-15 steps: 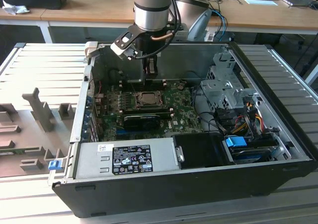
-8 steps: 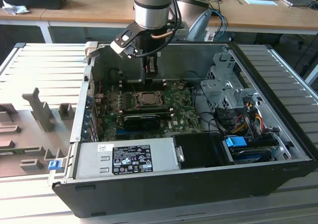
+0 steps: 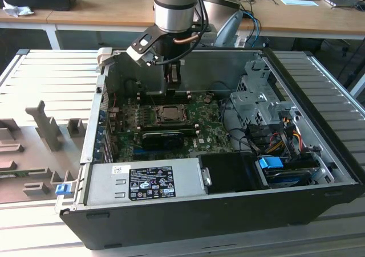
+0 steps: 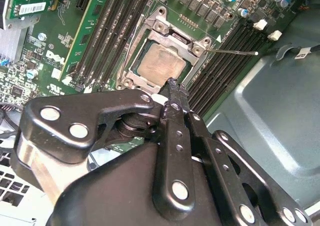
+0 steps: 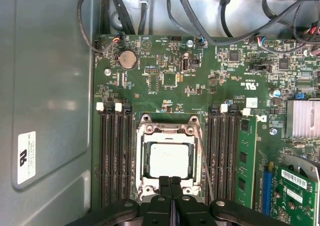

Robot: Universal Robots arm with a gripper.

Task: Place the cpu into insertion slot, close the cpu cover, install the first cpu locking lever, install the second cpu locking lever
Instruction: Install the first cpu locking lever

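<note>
First wrist view: your closed, empty fingers sit beside the cpu cover; catch its springy-looking lever tip.

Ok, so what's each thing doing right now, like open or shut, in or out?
cpu: sitting in the insertion slot.
cpu cover: down over the cpu.
locking lever: sticking out sideways, looks unhooked.
gripper: shut, tips at the insertion slot's edge.
computer case: open, side off.
</note>
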